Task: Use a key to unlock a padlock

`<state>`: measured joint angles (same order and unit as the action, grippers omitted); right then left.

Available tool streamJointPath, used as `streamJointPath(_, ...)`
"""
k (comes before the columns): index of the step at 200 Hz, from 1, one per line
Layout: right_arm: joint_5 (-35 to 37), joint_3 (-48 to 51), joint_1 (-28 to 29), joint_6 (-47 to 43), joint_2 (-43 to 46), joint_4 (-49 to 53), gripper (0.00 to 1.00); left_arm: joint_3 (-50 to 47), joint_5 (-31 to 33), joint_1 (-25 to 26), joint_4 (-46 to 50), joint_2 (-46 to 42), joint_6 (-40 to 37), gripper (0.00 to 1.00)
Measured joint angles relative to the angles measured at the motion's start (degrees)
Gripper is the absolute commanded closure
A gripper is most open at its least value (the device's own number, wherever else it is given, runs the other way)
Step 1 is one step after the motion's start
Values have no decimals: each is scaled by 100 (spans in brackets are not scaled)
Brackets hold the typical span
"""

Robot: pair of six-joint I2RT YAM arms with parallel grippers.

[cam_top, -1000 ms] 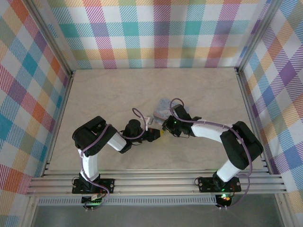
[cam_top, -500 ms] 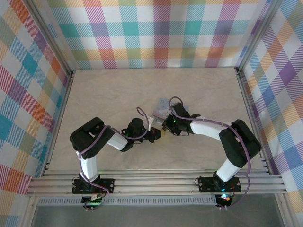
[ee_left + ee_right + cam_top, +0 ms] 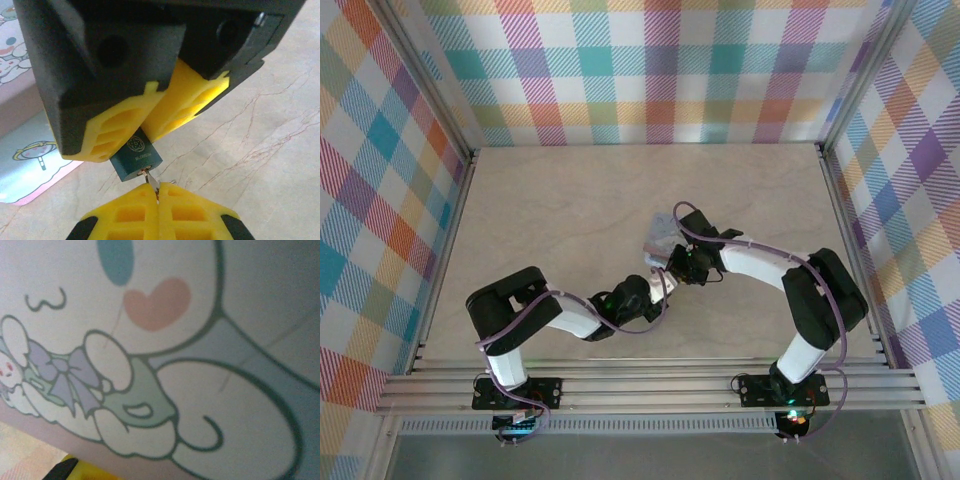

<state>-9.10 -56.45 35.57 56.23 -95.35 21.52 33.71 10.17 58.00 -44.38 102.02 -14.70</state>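
Observation:
The padlock is a small dark teal block with a round emblem on its face, not the pale printed sheet. It hangs keyhole down above the table, and my right gripper is shut on its upper part. The key is a slim metal sliver. Its tip sits in the keyhole and its other end is pinched in my left gripper, which is shut on it just below the lock. In the top view the left gripper and right gripper meet mid-table.
A pale blue-grey cartoon-printed mat lies flat on the marble table just behind the grippers. It shows at the left of the left wrist view and close up under the right wrist. Checked walls surround the table.
My left arm has stretched to the right and its gripper has come in under the right gripper. The right gripper has shifted slightly.

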Motion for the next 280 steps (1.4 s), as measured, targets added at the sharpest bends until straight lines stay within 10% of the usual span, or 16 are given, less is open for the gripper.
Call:
streamJointPath(63, -101, 37, 9, 90, 111, 79, 60, -164, -553, -358, -203, -33, 922, 100)
streamJointPath(119, -238, 345, 129, 284, 719, 122, 46, -243, -1014, -525, -667, -33, 1707, 100)
streamJointPath(229, 136, 997, 125, 761, 1224, -442, 63, -240, -953, -520, -494, -87, 1615, 100)
streamJointPath(280, 136, 874, 125, 754, 1134, -520, 56, -227, -852, -431, -354, -98, 1443, 100)
